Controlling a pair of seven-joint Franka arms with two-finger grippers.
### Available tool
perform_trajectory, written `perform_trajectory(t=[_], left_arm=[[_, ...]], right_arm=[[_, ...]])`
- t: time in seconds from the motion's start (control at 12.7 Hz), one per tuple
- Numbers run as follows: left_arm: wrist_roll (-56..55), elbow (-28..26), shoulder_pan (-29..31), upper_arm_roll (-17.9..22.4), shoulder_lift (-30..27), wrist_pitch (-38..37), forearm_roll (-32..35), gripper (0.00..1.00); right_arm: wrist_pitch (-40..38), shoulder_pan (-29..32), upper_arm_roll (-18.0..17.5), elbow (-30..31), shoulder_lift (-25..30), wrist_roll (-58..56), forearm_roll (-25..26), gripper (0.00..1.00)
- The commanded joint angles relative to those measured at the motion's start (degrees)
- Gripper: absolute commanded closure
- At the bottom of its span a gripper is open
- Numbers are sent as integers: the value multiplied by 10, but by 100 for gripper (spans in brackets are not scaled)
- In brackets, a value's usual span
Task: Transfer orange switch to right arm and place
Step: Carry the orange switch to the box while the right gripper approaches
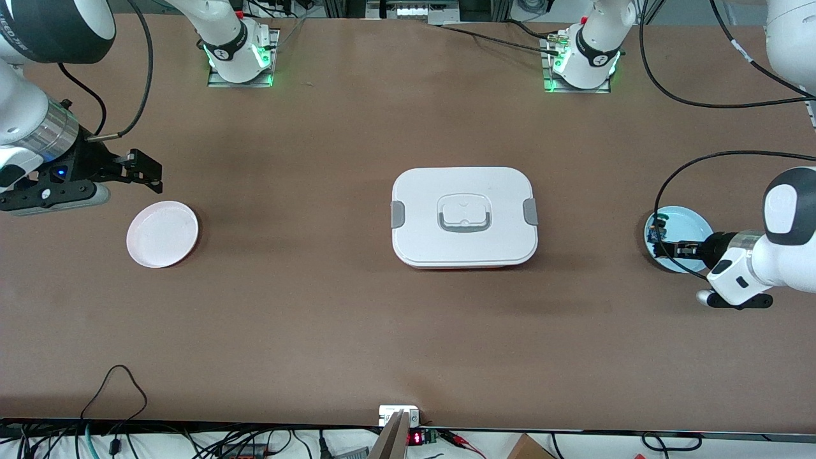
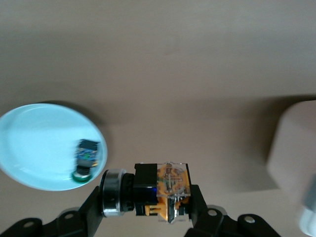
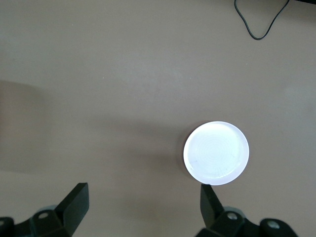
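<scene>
My left gripper point(image 1: 677, 250) point(image 2: 148, 200) is shut on the orange switch point(image 2: 165, 190), a black block with orange accents, a clear cap and a silver ring. It holds the switch in the air by the rim of a light blue plate point(image 1: 692, 223) point(image 2: 34, 148) at the left arm's end of the table. My right gripper point(image 1: 145, 172) point(image 3: 143, 205) is open and empty. It hangs over the table beside a white round plate point(image 1: 162, 234) point(image 3: 216, 153) at the right arm's end.
A similar tiny part with blue and green accents point(image 1: 656, 233) point(image 2: 85, 159) lies in the light blue plate. A white lidded box point(image 1: 464, 217) point(image 2: 296, 153) with grey clasps stands at the table's middle. Cables run along the table edges.
</scene>
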State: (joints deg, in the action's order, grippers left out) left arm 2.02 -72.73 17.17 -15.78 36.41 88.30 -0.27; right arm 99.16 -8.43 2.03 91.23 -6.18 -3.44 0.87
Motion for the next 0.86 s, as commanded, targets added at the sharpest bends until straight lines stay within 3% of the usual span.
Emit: perform_trajectory(t=[0.0,0.24,0.55,0.63,0.79], left_arm=[[23,18,7,-24,-4,-19,-60,88],[118,15,16,-76,-6,-21,-95,90],[266,-6,20,-82,1,-38,-264,93],[311,-5,18,-83,12,-37,-279,93],[412,-6,8,-83,17,-36,-333,95]], right_arm=[[-7,3,0,-1,-23,-9,3,0],[-60,-1,-1,-5,-5,-5,-3,0],[-119,-3,-2,-5,39,-7,-3,0],[-122,-4,-3,-4,45,-8,-7,0],[-120,-2,-1,-4,47,-44,-50,0]])
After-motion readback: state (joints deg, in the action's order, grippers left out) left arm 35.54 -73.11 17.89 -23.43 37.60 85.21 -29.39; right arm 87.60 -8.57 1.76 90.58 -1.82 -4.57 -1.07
